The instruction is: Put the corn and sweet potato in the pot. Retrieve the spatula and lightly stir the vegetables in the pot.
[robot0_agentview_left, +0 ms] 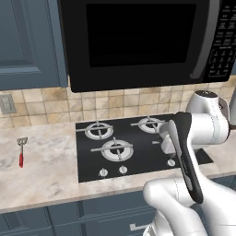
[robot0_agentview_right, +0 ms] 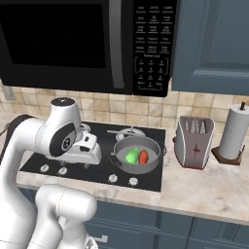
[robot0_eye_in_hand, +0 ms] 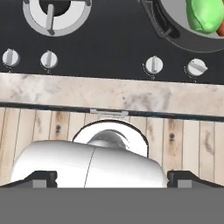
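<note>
The grey pot [robot0_agentview_right: 154,156] sits on the stove's front right burner. Inside it the green corn [robot0_agentview_right: 132,155] and the orange-brown sweet potato [robot0_agentview_right: 143,156] lie side by side. In the hand view the pot [robot0_eye_in_hand: 171,31] is at the top right, with the corn [robot0_eye_in_hand: 203,15] and a sliver of sweet potato [robot0_eye_in_hand: 221,29] in it. The red-handled spatula [robot0_agentview_left: 21,152] lies on the counter well left of the stove. My gripper [robot0_agentview_right: 90,156] hovers over the stove's front edge, left of the pot. It is open and holds nothing, its fingertips [robot0_eye_in_hand: 43,177] far apart.
The black stove [robot0_agentview_left: 138,156] has knobs [robot0_eye_in_hand: 153,64] along its front. A microwave [robot0_agentview_right: 82,44] hangs low above it. A toaster [robot0_agentview_right: 194,142] and a paper towel roll [robot0_agentview_right: 234,130] stand right of the stove. My own arm [robot0_agentview_left: 186,156] blocks the stove's right half in the left base view.
</note>
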Motion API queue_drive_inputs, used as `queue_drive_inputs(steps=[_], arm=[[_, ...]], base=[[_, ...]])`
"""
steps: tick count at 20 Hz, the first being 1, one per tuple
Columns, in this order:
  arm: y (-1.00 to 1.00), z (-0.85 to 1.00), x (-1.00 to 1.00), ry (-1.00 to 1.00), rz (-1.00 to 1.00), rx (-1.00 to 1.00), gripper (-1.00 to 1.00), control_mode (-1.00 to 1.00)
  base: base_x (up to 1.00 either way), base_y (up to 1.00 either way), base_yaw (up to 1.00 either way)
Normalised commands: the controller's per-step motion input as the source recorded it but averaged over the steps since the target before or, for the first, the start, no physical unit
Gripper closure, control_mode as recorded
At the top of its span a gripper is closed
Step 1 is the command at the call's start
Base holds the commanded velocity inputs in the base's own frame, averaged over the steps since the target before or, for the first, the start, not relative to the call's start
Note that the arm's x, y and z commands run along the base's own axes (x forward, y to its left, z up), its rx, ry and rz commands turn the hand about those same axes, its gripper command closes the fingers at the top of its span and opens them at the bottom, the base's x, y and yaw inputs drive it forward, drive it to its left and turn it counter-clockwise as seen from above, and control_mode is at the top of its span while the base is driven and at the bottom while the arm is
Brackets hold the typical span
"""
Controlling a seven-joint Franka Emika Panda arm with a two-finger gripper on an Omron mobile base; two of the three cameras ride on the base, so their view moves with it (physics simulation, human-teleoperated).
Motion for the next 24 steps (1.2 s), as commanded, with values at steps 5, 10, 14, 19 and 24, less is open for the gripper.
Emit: queue_drive_inputs(steps=[5, 10, 14, 19, 24], arm=[[0.00, 0.11, -0.26, -0.04, -0.01, 0.00, -1.00, -1.00], [0.00, 0.00, 0.00, 0.00, 0.00, 0.00, -1.00, -1.00], [0.00, 0.00, -0.02, 0.00, 0.00, 0.00, -1.00, -1.00], [0.01, 0.00, -0.21, 0.00, 0.00, 0.00, -1.00, -1.00], [0.00, 0.00, 0.00, 0.00, 0.00, 0.00, -1.00, 1.00]], base=[[0.00, 0.00, 0.00], [0.00, 0.00, 0.00], [0.00, 0.00, 0.00], [0.00, 0.00, 0.00], [-0.41, 0.47, 0.00]])
